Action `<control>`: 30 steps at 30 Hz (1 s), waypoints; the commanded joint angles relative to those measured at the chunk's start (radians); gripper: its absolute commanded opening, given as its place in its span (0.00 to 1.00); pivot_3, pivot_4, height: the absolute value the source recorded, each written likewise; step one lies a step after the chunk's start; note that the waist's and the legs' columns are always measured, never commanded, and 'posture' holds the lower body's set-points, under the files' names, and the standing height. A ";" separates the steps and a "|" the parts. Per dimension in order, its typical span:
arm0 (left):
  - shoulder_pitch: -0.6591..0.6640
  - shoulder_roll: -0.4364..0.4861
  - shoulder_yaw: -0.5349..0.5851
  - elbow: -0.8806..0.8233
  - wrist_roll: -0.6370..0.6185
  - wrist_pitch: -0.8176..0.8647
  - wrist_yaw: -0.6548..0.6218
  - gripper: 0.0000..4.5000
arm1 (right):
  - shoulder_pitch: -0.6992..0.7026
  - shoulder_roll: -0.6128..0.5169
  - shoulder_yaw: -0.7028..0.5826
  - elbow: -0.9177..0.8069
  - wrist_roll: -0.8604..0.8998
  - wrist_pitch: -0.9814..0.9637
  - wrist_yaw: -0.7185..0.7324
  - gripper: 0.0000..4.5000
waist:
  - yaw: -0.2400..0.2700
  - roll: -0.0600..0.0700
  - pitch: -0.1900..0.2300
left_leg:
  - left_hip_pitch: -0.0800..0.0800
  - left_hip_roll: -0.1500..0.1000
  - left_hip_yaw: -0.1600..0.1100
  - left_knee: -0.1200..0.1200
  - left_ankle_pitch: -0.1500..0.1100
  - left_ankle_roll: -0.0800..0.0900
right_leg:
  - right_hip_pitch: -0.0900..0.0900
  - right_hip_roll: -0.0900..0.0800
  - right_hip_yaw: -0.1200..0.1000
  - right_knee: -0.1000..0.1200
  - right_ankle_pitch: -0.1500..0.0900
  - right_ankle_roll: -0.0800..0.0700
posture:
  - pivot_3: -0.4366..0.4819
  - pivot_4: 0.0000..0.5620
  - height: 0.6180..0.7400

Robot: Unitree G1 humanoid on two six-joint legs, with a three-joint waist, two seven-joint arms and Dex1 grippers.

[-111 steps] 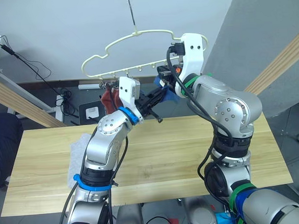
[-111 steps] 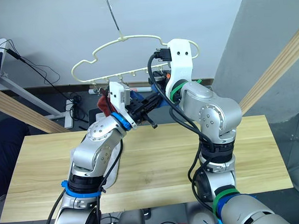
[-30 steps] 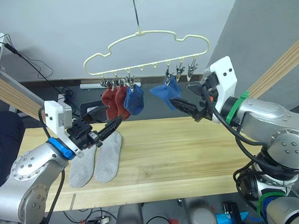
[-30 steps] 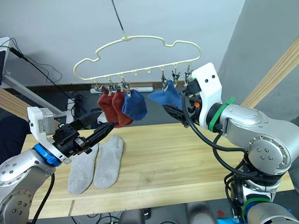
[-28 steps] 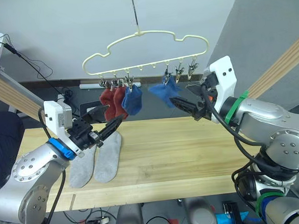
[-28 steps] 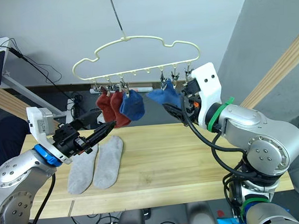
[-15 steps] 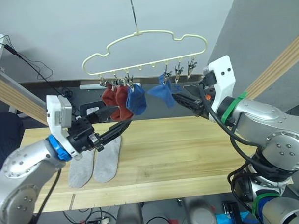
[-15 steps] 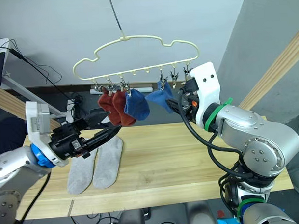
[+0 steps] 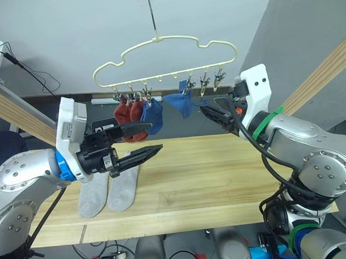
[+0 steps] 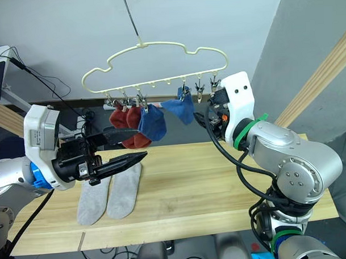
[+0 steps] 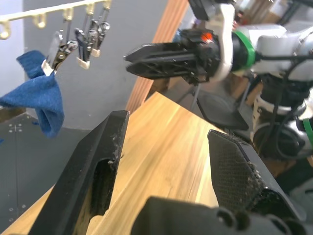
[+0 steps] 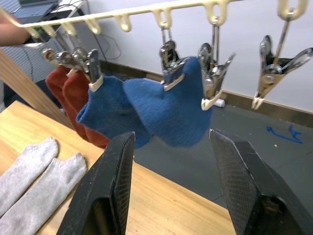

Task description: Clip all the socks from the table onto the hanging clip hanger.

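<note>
pale wooden worktop (image 9: pixel 220 167) carries two grey socks (image 9: pixel 107 188) at left; red and blue socks hang from the clip hanger (image 9: pixel 159 50); left end effector (image 9: pixel 142 139) and right end effector (image 12: pixel 171 191) are partly open, empty.

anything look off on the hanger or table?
The clip hanger tilts, and its socks crowd together: two red socks and a blue sock bunched, the second blue sock flaring sideways from its clip. Two grey socks lie flat on the table.

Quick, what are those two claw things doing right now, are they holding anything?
Left end effector: open, holding nothing.
Right end effector: open, holding nothing.
</note>
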 commanded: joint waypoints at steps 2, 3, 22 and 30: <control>0.002 0.006 -0.015 -0.014 0.026 -0.046 -0.045 0.66 | -0.032 0.024 0.002 -0.015 -0.034 0.007 -0.019 0.56 | 0.000 0.000 0.000 | 0.000 0.000 0.000 0.000 0.000 0.000 | 0.000 0.000 0.000 0.000 0.000 0.000 | 0.24 0.51 1.00; -0.002 0.004 -0.018 -0.012 0.030 -0.051 -0.047 0.66 | -0.033 0.029 0.003 -0.012 -0.043 0.007 -0.025 0.56 | 0.000 0.000 0.000 | 0.000 0.000 0.000 0.000 0.000 0.000 | 0.000 0.000 0.000 0.000 0.000 0.000 | 0.24 0.51 1.00; -0.019 0.005 -0.042 -0.007 0.045 -0.069 -0.050 0.66 | -0.093 0.157 0.037 0.075 -0.175 -0.034 -0.074 0.56 | -0.001 0.000 0.000 | 0.000 0.000 0.000 0.000 0.001 0.000 | 0.000 0.000 0.000 0.000 0.000 -0.001 | 0.24 0.56 1.00; -0.007 0.008 -0.035 -0.019 0.060 -0.072 -0.038 0.66 | -0.095 0.166 0.049 0.103 -0.209 -0.073 -0.076 0.56 | 0.000 0.000 0.000 | 0.000 0.000 0.000 0.000 0.001 0.000 | 0.000 0.000 0.000 0.000 0.000 -0.001 | 0.27 0.54 1.00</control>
